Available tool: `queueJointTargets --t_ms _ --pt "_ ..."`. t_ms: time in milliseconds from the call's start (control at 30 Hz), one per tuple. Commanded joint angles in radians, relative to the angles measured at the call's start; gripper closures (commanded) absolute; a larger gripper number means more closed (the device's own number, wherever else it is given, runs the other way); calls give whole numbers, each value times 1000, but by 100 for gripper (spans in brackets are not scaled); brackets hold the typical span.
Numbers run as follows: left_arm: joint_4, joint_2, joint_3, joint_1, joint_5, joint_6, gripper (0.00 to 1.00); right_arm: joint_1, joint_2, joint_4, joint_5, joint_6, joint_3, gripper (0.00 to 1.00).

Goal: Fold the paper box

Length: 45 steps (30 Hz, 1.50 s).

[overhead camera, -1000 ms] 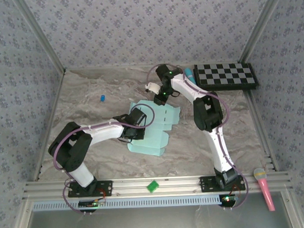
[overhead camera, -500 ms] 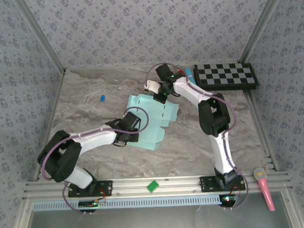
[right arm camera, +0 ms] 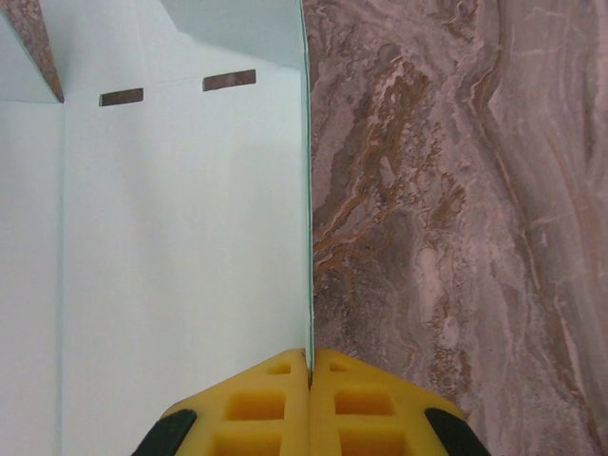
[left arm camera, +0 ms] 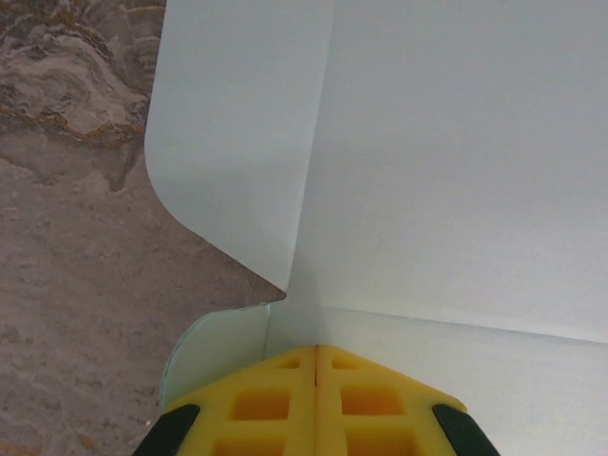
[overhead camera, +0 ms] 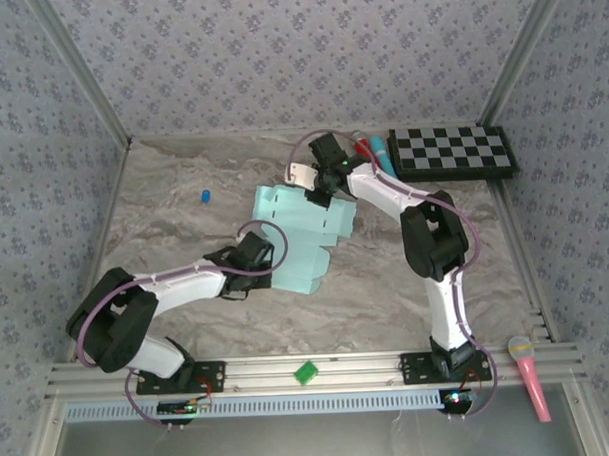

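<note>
Across the middle of the marbled worktop, the pale aqua die-cut card paper box has slid far-left as the left tool drew back, pads together at its near corner. One raised far edge stays clamped in the right tool, so folding has barely begun.

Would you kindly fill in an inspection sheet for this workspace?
Surface: marbled table.
Job's things: box, an open aqua sheet, mid-table.
Clutter: blue bit, checkerboard, green block, pink microphone.
Grippers: left gripper shut, tips over the box, contact unclear; right gripper shut on the box's edge.
Cables: purple cables, looped.
Surroundings: patterned walls.
</note>
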Motion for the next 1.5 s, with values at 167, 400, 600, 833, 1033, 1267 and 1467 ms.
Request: queueJointTargets --t_ms 167,400,600,833,1033,1267,1467 --pt "121 21 -54 20 18 -52 100 44 -111 210 124 -70 -143 100" --pt "208 47 -57 27 25 -69 100 81 -167 344 190 -104 -257 100" --pt "271 80 -50 30 25 -80 100 111 -204 434 223 -123 -341 100" --pt "340 114 -43 31 32 -94 100 144 -234 568 267 -150 -447 100" --pt "366 136 -32 32 32 -91 100 167 -248 616 275 -149 -498 100" --pt "395 149 -28 33 50 -88 100 176 -238 650 285 -150 -544 100" --pt "407 141 -39 32 59 -84 100 174 -224 689 294 -175 -564 100"
